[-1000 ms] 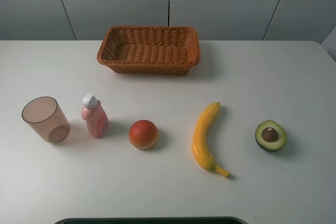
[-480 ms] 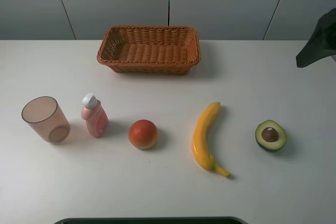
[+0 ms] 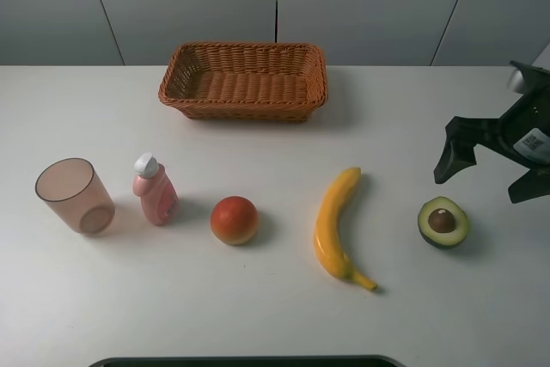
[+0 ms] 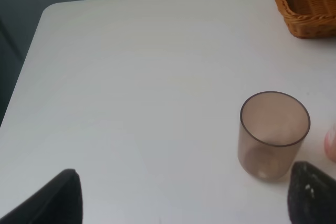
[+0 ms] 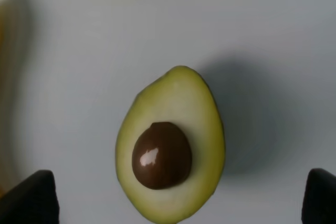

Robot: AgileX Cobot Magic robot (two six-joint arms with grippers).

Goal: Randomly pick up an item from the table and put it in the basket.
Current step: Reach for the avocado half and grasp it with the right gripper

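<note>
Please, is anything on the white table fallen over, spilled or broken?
Nothing stands out. The translucent brown plastic cup and small pink bottle with white cap stand upright, nothing is spilled, and the brown woven wicker basket sits level.

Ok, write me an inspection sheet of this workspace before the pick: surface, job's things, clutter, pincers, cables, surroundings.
Surface: white table, matte, no spills seen.
Job's things: halved avocado lies cut side up, pit showing, on the right; wicker basket at the back, nothing seen inside.
Clutter: banana, red-orange fruit, pink bottle and translucent cup in a row beside the avocado, all apart.
Grippers: right pincer open, above the avocado, not touching it; left pincer open, holding nothing, near the cup.
Cables: nothing seen.
Surroundings: grey panelled wall behind the table; dark edge at the near side.
</note>
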